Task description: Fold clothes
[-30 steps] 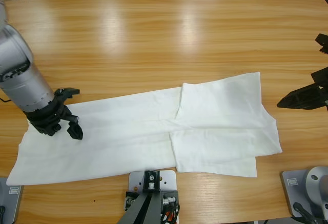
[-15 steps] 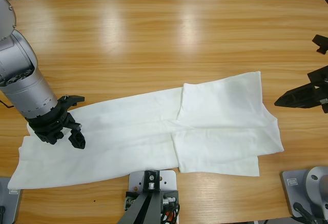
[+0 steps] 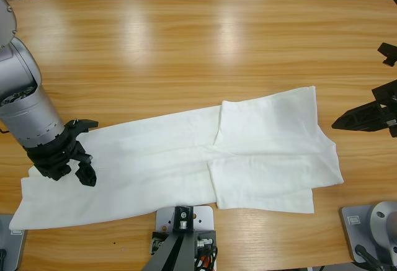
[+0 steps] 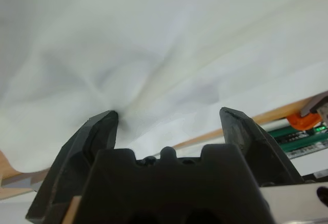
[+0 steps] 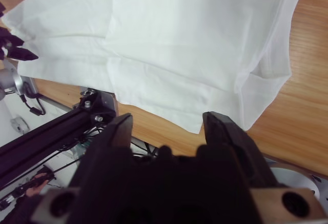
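The long, glossy wooden desk [image 3: 186,41] carries one plain white cotton T-shirt [image 3: 186,159], already folded into a long band. Its long axis runs across the desk from the near left corner up toward the right, where a doubled, wider part lies.

The left arm's black two-jawed tool [image 3: 77,153] is down on the band's left end, well apart from the doubled part. In the left wrist view this tool [image 4: 166,126] has its jaws spread wide, cloth puckering at one jaw tip, nothing pinched between them.

The right arm's black tool [image 3: 356,119] hangs off the shirt, just beyond its right edge, jaws spread and empty in its own wrist view [image 5: 166,124].

So each tool sits at its own end of the axis. The left one is nearer the loose end and looks best placed to carry it rightward over the band.
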### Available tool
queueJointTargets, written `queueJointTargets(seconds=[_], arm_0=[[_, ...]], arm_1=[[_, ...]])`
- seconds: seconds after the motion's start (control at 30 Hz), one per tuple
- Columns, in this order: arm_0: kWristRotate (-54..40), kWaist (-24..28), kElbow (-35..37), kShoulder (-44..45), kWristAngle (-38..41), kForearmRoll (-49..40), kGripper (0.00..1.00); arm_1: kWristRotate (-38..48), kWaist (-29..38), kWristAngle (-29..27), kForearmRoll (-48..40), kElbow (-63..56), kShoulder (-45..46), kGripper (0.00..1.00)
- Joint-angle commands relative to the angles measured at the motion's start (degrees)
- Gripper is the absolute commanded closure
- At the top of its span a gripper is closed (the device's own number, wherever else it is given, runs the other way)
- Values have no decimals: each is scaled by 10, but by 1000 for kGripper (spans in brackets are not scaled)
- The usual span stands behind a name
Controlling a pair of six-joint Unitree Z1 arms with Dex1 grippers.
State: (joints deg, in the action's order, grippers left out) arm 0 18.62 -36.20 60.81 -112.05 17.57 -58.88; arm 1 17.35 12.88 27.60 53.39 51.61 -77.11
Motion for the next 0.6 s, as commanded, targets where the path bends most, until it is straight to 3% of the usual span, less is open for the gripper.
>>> queueJointTargets(seconds=[0.03, 0.3, 0.53, 0.6], arm_0=[[-25, -31, 0, -6, 43, -42, 276], [-82, -52, 47, -56, 48, -173, 276], [-123, -88, 68, -111, 70, -216, 276], [-123, -87, 74, -88, 71, -216, 276]], arm_1=[[7, 6, -6, -9, -20, -17, 428], [7, 6, -5, -11, -20, -25, 418], [7, 6, -4, -13, -22, -27, 386], [7, 6, -4, -13, -22, -24, 386]])
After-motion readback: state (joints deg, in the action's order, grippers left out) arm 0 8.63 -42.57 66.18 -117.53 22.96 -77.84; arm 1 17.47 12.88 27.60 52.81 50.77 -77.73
